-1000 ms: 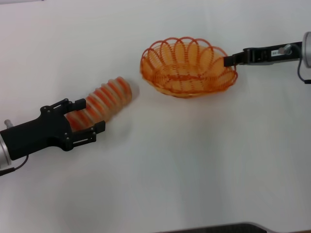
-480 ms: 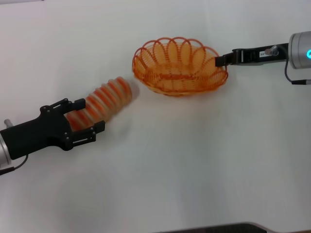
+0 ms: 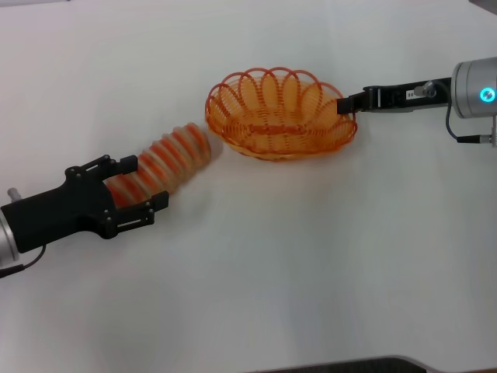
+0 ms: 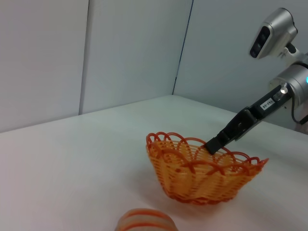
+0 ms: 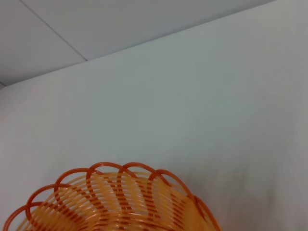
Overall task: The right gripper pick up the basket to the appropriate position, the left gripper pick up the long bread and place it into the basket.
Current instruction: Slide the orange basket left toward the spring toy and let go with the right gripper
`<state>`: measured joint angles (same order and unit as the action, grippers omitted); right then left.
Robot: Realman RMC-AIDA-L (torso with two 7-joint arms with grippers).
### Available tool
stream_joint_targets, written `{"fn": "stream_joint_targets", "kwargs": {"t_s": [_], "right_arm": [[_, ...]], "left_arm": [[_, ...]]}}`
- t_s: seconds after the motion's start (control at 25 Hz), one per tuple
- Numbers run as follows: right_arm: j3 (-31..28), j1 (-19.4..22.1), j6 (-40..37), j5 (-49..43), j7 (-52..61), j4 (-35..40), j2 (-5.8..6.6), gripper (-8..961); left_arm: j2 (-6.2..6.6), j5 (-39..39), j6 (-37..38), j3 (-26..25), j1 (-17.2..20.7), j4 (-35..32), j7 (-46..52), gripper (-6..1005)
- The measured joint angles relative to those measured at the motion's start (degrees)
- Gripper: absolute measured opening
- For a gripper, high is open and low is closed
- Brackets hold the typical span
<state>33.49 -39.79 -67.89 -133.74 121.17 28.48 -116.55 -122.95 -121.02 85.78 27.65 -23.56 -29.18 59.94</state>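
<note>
Basket, oval orange wire (image 3: 278, 115), sits far centre on the white bench (image 3: 311, 256), its right rim clamped by the right tool (image 3: 345, 103). Left tool (image 3: 128, 190) grips the striped tan long bread (image 3: 167, 158) at near left.

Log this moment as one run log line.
right gripper: shut on basket rim | left gripper: shut on long bread, beside basket | bread not yet in basket
</note>
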Motion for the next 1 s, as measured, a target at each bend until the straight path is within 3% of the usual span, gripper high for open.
{"fn": "stream_joint_targets", "kwargs": {"t_s": [1.0], "right_arm": [[-0.01, 0.51, 2.05, -0.66, 0.18, -1.16, -0.05, 115]], "left_arm": [[-0.01, -0.24, 0.00, 0.05, 0.00, -0.09, 0.00, 799]]}}
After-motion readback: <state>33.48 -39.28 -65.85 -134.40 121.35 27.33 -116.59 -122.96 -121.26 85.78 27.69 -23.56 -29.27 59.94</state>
